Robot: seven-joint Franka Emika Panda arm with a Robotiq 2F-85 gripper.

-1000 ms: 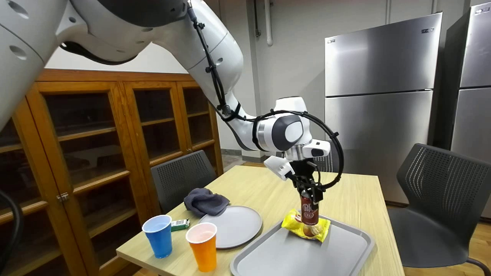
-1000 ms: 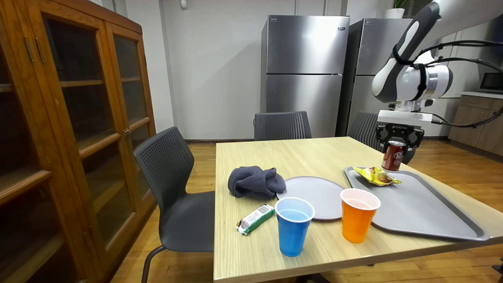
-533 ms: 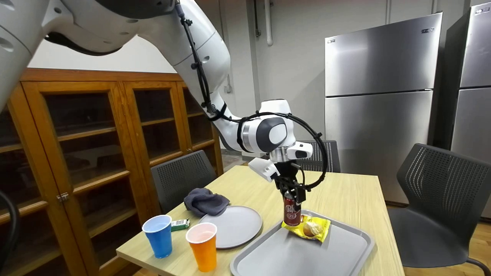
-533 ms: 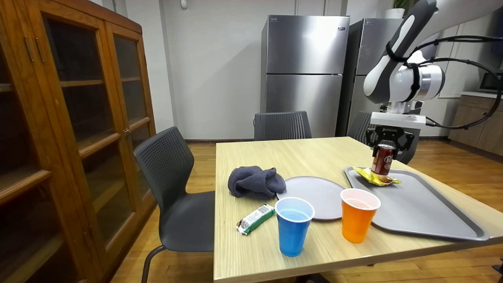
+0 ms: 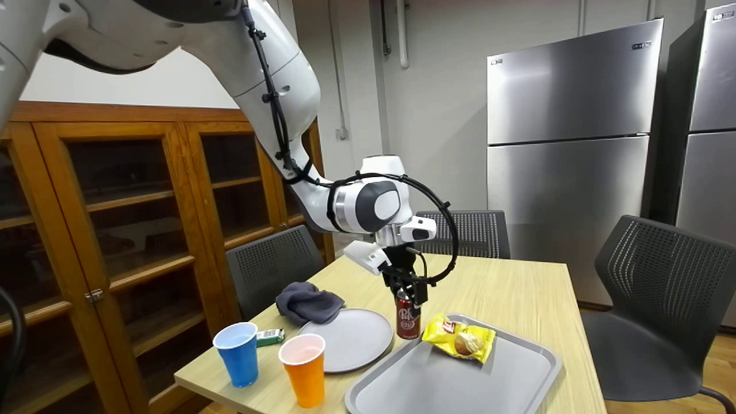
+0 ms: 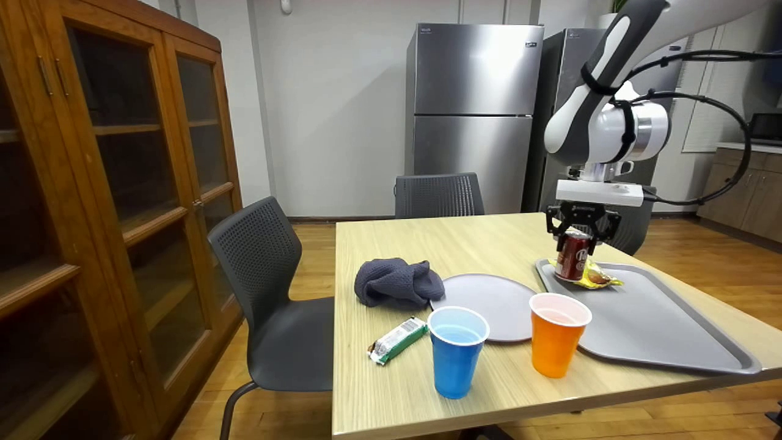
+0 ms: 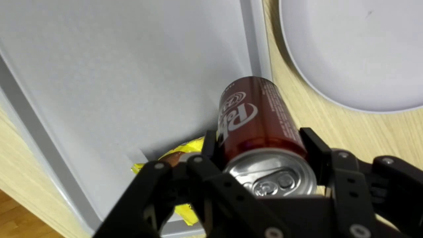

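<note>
My gripper [image 7: 260, 142] is shut on a dark red soda can [image 7: 254, 115], with one finger on each side near its silver top. The can is roughly upright in both exterior views, by the rim of the grey tray [image 5: 448, 379], between the round plate [image 5: 356, 339] and a yellow snack packet [image 5: 480, 348]. Whether its base clears the tray rim is hard to tell. In the wrist view the packet [image 7: 186, 213] lies partly hidden behind the left finger, and the plate [image 7: 357, 56] shows at upper right.
A blue cup [image 6: 455, 360] and an orange cup [image 6: 553, 342] stand near the table's front. A dark cloth [image 6: 397, 284] touches the plate's edge, with a green-and-white wrapped bar [image 6: 398, 340] nearby. Chairs [image 6: 269, 293] surround the table.
The gripper and the can it holds have moved left in both exterior views, from over the yellow packet to the tray's edge beside the plate. The grip looks unchanged.
</note>
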